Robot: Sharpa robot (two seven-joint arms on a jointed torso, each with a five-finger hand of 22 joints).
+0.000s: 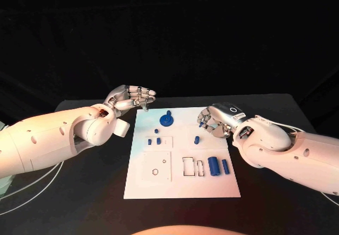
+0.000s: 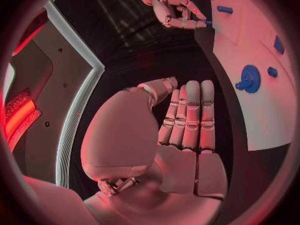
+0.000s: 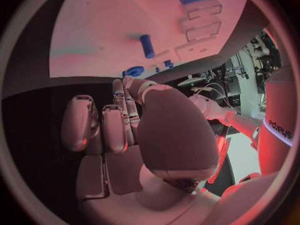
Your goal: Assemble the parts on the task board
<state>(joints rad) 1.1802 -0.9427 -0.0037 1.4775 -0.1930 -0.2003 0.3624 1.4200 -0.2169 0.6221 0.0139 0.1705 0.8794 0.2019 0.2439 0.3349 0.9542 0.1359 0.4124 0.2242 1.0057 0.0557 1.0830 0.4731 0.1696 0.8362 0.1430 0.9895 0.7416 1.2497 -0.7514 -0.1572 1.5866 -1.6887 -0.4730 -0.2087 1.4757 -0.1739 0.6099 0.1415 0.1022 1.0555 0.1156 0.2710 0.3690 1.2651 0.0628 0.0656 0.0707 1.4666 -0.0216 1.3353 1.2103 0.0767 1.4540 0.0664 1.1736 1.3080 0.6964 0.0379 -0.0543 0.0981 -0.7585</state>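
Lab: black-draped table [image 1: 84, 196], cables [image 3: 209, 92]

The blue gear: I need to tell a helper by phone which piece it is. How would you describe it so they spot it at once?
Start at the white task board in the middle of the black table. Go to its far end, between the two hands; the blue gear lies there near the far edge. It is the only round, toothed part, and wider than the small blue pegs and cylinders nearer the robot.

Dim, red-tinged, fisheye-warped edges
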